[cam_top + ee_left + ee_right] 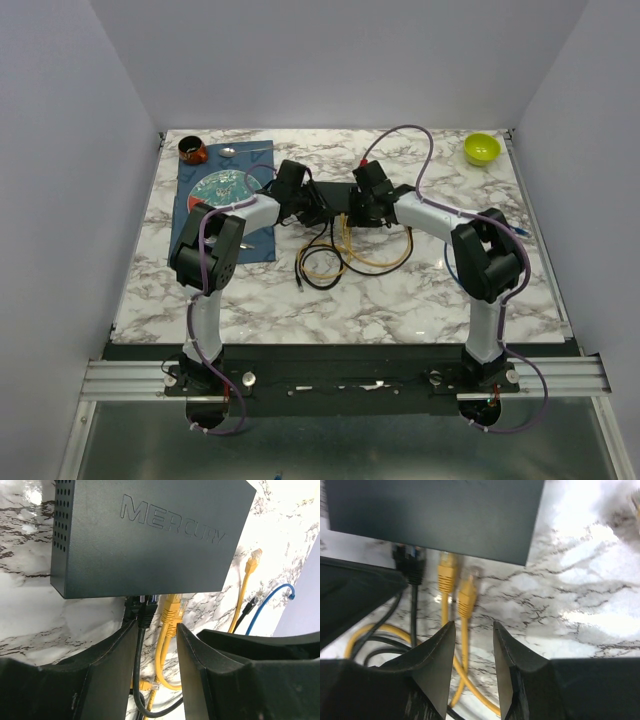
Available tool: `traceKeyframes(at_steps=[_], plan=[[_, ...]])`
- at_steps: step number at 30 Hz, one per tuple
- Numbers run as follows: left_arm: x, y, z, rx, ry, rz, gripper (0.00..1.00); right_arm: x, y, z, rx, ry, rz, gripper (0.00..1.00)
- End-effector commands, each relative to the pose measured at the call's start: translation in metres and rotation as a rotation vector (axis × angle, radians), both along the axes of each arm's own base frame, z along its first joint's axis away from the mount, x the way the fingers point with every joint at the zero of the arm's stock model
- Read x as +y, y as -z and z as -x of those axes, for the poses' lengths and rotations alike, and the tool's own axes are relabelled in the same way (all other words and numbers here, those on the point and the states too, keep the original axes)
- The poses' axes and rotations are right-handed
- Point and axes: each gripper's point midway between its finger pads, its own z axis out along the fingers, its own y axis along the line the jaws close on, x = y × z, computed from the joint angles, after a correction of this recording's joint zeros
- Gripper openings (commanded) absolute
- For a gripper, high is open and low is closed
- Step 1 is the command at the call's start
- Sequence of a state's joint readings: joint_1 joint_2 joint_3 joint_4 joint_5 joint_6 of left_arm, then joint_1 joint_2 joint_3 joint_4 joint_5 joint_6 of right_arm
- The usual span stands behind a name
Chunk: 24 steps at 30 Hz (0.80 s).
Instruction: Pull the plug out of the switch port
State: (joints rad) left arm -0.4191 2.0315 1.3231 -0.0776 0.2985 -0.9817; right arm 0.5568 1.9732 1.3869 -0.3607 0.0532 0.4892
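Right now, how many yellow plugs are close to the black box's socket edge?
2. One yellow plug sits at the edge of the box beside the black plug; the other yellow plug lies just short of it, ahead of the right hand. More may be hidden.

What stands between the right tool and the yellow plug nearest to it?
Nothing visible does. The yellow plug lies just ahead of the right tool, near the switch; only cables run between the fingers.
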Motion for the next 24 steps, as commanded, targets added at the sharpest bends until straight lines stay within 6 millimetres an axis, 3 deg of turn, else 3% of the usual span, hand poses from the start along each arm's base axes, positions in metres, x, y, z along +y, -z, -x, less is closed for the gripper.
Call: traceKeyframes(at_steps=[1, 12, 24], plan=[[0.007, -0.011, 0.001, -0.020, -0.017, 0.007, 0.51, 0.006, -0.028, -0.011, -0.073, -0.007, 0.014, 0.45], [0.015, -0.007, 0.005, -0.010, -0.025, 0.002, 0.51, 0.010, 0.004, -0.014, -0.027, -0.026, 0.085, 0.45], [0.018, -0.006, 0.005, -0.007, -0.029, 0.004, 0.51, 0.005, 0.035, 0.003, 0.048, -0.050, 0.173, 0.44]])
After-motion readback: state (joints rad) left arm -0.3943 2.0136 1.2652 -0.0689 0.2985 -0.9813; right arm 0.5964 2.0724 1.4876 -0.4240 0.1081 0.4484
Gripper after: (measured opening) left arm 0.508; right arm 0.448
